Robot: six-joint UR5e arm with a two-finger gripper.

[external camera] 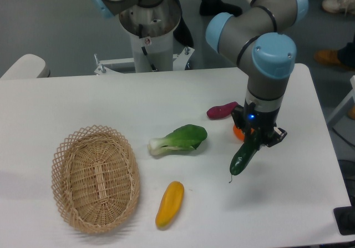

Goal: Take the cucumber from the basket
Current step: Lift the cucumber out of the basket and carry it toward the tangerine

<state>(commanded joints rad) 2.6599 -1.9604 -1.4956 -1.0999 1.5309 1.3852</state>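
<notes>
Bright, even overhead light, soft faint shadows on the white table (111, 104), slightly blurry overall.

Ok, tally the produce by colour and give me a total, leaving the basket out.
Green: 2, the cucumber held in the hand and the bok choy
Yellow: 1, the long fruit
Purple: 1, the sweet potato
Orange: 1, the orange, mostly hidden
Total: 5

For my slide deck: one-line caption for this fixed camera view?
Gripper holds the cucumber above the table, far right of the empty basket.
</notes>
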